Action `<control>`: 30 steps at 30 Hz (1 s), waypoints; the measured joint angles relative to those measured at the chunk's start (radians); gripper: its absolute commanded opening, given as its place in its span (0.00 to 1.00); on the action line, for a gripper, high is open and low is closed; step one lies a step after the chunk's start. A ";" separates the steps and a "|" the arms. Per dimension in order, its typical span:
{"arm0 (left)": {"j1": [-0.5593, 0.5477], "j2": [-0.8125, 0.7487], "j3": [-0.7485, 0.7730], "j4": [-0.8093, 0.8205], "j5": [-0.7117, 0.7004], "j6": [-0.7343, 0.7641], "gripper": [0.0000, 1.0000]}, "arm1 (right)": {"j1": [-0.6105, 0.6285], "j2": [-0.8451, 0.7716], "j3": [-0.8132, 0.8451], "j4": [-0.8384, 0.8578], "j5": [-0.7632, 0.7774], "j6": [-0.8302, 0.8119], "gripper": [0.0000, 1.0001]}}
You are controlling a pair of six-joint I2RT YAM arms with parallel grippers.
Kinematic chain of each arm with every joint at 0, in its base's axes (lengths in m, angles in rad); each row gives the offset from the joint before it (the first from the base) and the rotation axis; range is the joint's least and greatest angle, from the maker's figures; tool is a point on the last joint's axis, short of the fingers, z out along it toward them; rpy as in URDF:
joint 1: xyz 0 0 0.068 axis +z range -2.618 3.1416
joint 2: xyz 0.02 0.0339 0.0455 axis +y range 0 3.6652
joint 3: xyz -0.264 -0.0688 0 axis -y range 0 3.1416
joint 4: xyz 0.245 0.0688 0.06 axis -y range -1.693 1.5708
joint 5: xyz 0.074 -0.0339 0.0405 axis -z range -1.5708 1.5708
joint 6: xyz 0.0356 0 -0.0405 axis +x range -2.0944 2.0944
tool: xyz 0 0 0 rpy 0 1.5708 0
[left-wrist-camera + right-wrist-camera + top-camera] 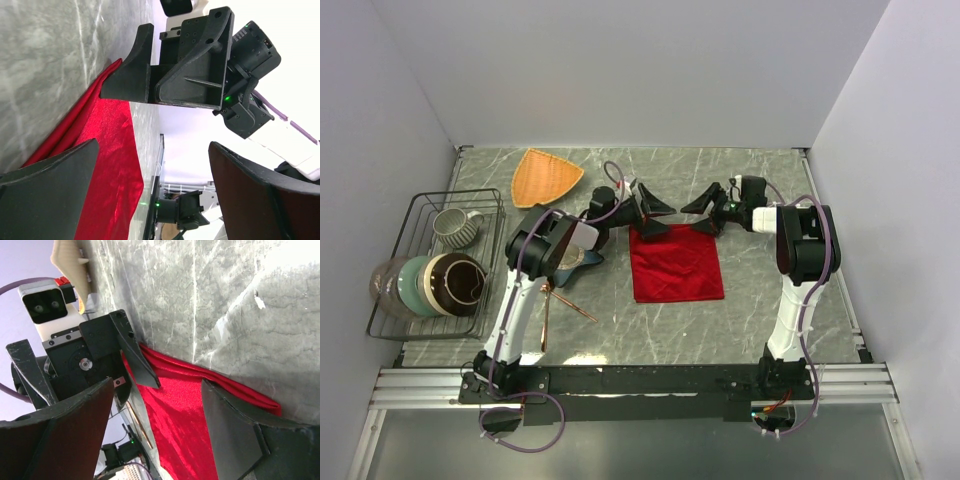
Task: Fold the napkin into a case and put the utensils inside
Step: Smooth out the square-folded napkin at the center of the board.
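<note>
The red napkin [676,263] lies flat on the marble table as a rough square, with a doubled fold along its far edge [220,377]. My left gripper [658,218] hovers open at the napkin's far left corner and holds nothing. My right gripper [701,217] faces it, open and unloaded, at the far right corner. In the left wrist view the napkin [107,150] runs under the lower finger [50,200]. In the right wrist view the cloth [185,415] shows between the fingers [240,440]. The copper utensils [565,300] lie left of the napkin beside the left arm.
A blue star-shaped dish [588,260] sits partly under the left arm. An orange triangular plate [547,176] lies at the back left. A wire rack [420,205] holding a mug [455,226] and bowls [440,284] stands at the left edge.
</note>
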 measured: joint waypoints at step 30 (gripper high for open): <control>0.060 -0.249 0.063 -0.369 0.023 0.420 0.99 | 0.052 0.005 0.185 -0.203 -0.062 -0.208 0.86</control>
